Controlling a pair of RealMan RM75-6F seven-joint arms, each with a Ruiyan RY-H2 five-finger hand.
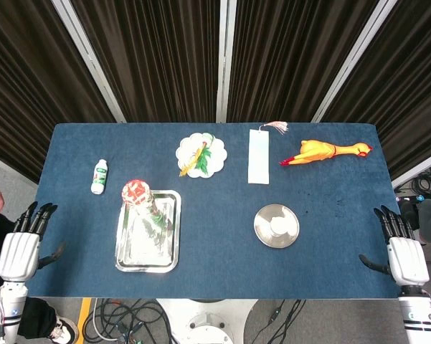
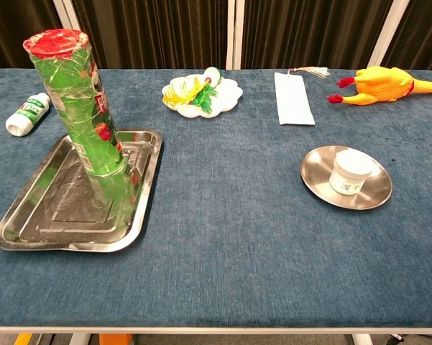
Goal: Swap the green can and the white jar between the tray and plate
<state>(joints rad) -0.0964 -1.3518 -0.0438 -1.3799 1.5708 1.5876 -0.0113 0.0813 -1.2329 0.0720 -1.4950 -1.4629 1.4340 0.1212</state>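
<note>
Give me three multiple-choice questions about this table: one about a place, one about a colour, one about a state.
1. Where does the green can stand?
A. on the tray
B. on the plate
C. on the cloth

2. What colour is the can's lid?
A. blue
B. red
C. white

3. How is the right hand?
A. holding the jar
B. pressing the plate
C. open, holding nothing

Answers: 1 A, it stands upright in the tray. 2 B, the top is red. 3 C, it is at the table edge, far from the white jar on the plate.

can (image 2: 79,100) on tray (image 2: 36,215), jar (image 2: 351,172) on plate (image 2: 316,176) rightward.
</note>
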